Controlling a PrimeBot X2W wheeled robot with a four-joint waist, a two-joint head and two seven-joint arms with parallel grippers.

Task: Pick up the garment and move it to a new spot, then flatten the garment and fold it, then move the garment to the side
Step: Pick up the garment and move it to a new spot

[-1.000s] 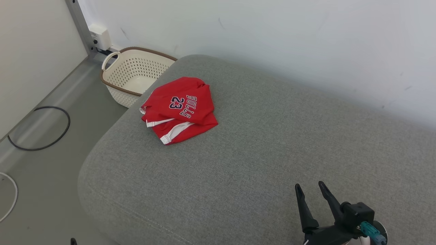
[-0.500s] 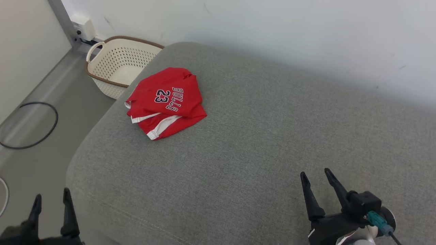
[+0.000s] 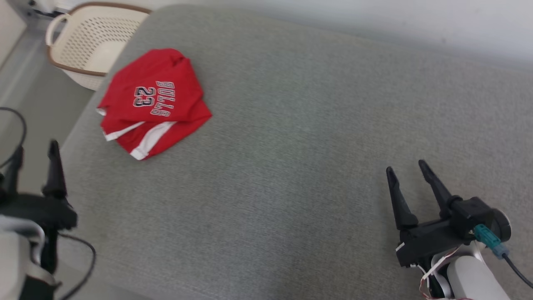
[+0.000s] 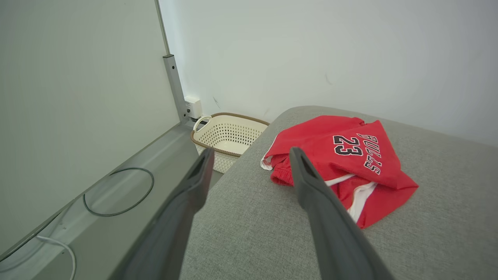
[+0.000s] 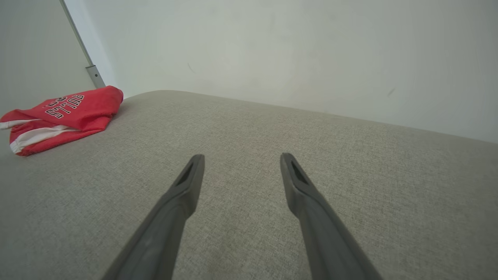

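The red jersey lies folded in a loose bundle on the far left part of a grey upholstered cushion, close to the cushion's left edge. Its "BULLS 23" lettering faces up and white trim shows along its near side. The left gripper hangs at the near left, about over the cushion's left edge, with its two dark fingers spread apart and nothing between them. The jersey sits farther away than this gripper and a little to its right, clear of the fingertips. In the left wrist view the jersey shows just past the fingers and to the right of the gap between them, and the right-hand finger crosses in front of its near left corner. The right gripper is over the near right part of the cushion, its fingers likewise wide apart and empty, pointing toward the far side. The jersey is well apart from it, far off to the left, and in the right wrist view the jersey lies at the left edge. Beyond the cushion's far left corner a cream perforated basket with a brown rim stands on the floor, just beside the cushion. A black cable loop and a white cable lie on the floor to the left.
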